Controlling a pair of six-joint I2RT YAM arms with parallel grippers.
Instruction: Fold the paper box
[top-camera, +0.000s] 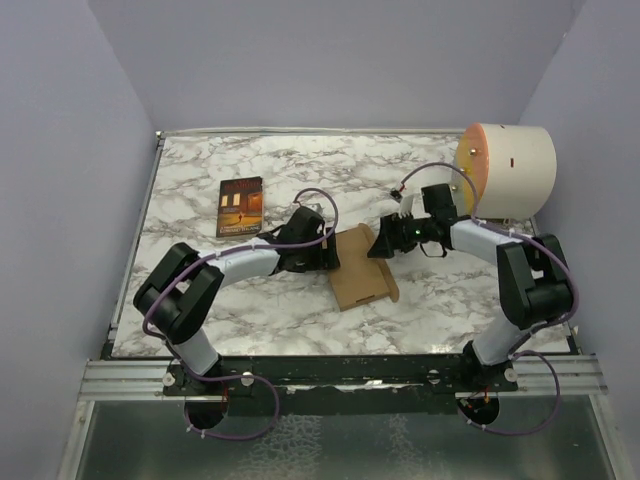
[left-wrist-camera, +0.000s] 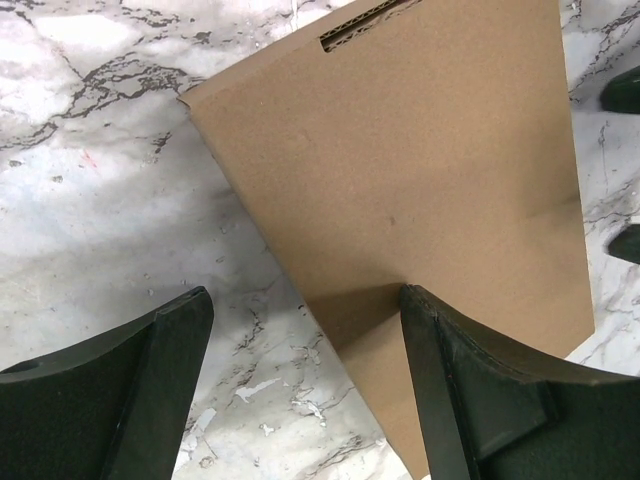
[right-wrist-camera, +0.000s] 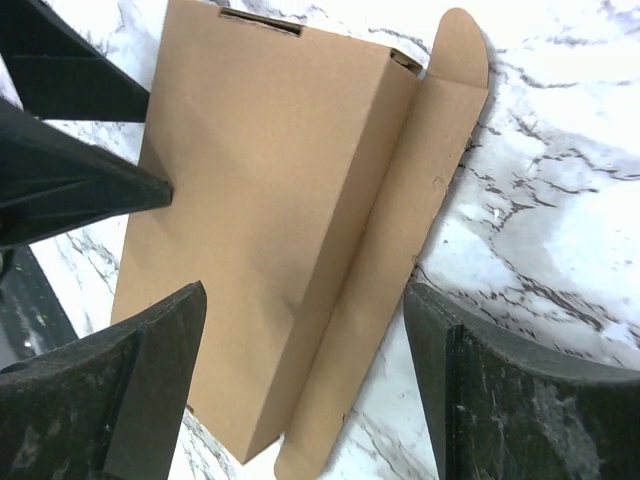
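surface: white marble-patterned table (top-camera: 300, 170) with grey veins, inside plain pale walls.
left jaws: the left gripper (left-wrist-camera: 305, 330) stands wide apart and clamps nothing. one finger (left-wrist-camera: 470, 400) hangs over the near part of the paper box (left-wrist-camera: 420, 170), and the other is over bare marble. in the right wrist view one of its dark fingertips appears to touch the box's face near the edge.
right jaws: the right gripper (right-wrist-camera: 305, 300) is also spread wide and grips nothing. it hangs above the box, one finger (right-wrist-camera: 130, 380) over the box's corner, the other over marble beyond the side flap (right-wrist-camera: 400, 250).
paper box: plain brown corrugated cardboard, lying on the table between the two grippers. it is folded into a shallow closed shape with a slot (right-wrist-camera: 260, 20) cut at one end. the long side flap, with its rounded tab, lies flat on the marble.
contents: the inside of the box is hidden.
writing: the box faces are plain brown; the book's cover text is too small to read.
book (top-camera: 240, 206): dark with an orange cover picture, flat on the table, well apart from the box at the rear left.
cylinder (top-camera: 515, 170): large and cream, on its side at the far right corner, its peach-tinted end face turned toward the table's middle.
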